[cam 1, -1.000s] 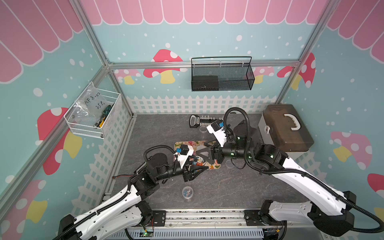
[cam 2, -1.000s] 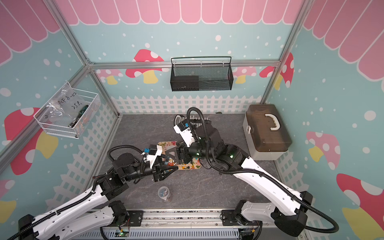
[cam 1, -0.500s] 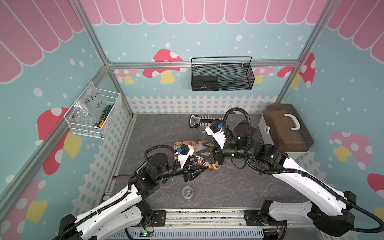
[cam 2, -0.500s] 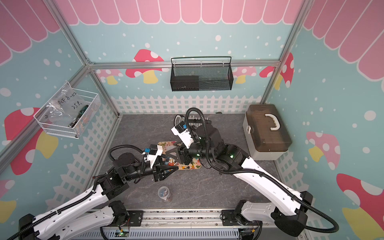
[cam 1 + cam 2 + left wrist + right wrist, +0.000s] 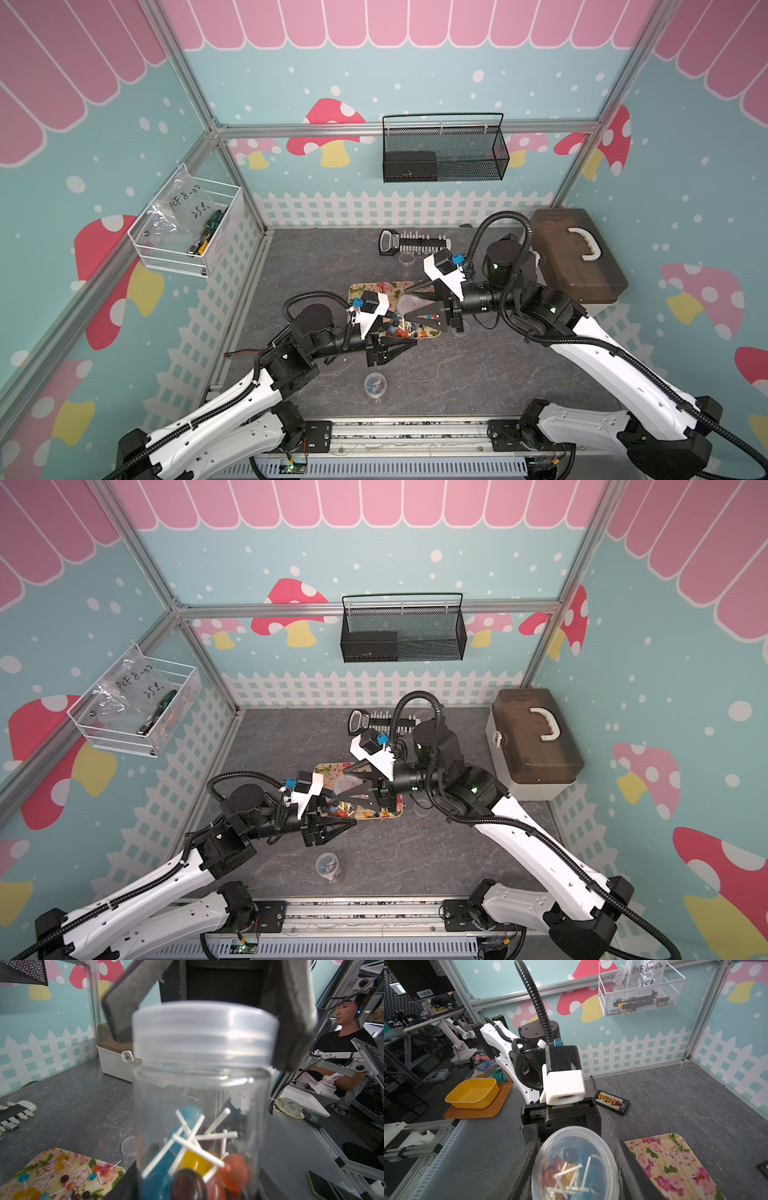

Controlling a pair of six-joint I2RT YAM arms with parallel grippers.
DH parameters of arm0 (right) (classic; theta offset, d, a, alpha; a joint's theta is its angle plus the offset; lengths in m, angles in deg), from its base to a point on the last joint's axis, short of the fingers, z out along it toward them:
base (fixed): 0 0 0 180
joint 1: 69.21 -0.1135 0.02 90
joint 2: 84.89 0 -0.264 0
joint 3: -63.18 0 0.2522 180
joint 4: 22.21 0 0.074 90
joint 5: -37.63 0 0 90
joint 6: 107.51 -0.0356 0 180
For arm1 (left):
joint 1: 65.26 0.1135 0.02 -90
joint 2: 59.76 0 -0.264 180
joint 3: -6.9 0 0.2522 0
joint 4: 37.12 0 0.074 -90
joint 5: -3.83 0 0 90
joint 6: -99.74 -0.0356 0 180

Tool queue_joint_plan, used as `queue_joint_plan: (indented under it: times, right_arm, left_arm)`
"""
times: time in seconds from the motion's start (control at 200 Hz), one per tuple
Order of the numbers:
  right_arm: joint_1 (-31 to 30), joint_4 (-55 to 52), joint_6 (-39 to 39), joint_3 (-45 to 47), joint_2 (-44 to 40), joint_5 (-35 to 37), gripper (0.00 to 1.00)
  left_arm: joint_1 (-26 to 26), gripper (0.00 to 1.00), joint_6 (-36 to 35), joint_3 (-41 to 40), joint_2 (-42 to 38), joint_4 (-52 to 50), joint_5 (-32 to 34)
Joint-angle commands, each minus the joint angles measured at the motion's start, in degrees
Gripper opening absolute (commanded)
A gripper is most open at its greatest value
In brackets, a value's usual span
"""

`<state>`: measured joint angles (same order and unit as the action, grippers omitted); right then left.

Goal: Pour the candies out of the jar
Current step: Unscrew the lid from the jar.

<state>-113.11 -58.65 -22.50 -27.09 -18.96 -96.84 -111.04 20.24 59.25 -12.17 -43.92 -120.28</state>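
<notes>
A clear plastic jar (image 5: 199,1105) with a translucent screw lid (image 5: 203,1028) is held over the near edge of the floral tray (image 5: 374,286). My left gripper (image 5: 197,1188) is shut on the jar's body. Candies (image 5: 191,1159) with blue, yellow, orange and dark heads on white sticks lie heaped inside the jar. My right gripper (image 5: 576,1167) faces the lid head-on, and its fingers (image 5: 120,1012) press the lid's two sides. Both top views show the jar (image 5: 409,305) (image 5: 345,785) between the two grippers. More candies (image 5: 62,1178) lie loose on the tray.
A second small jar (image 5: 374,386) with a few candies stands near the front edge. A loose clear lid (image 5: 406,258) and a connector strip (image 5: 415,243) lie behind the tray. A brown-lidded box (image 5: 577,257) sits at the right, and a black board (image 5: 611,1102) lies at the left.
My right wrist has turned slightly around the lid, its jaws narrowing and then easing a little. The left arm and the jar have stayed in place.
</notes>
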Motion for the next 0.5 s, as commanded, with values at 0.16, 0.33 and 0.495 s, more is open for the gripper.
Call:
queue_joint_plan:
  times: [0.16,0.33,0.495]
  right_arm:
    - [0.4,7.12,-7.83,1.28,-3.96,1.8,0.78]
    - [-0.08,5.51,-19.58,2.42,-5.77,13.97,0.79]
    - [-4.68,-2.26,-20.8,-0.03,-3.7,21.63,0.79]
  left_arm:
    - [0.52,0.58,1.06,-2.18,-2.97,-1.87,4.7]
    - [0.52,0.58,0.68,-2.73,-3.6,-1.83,6.4]
    - [0.47,0.58,0.31,-2.46,-2.87,-2.03,6.76]
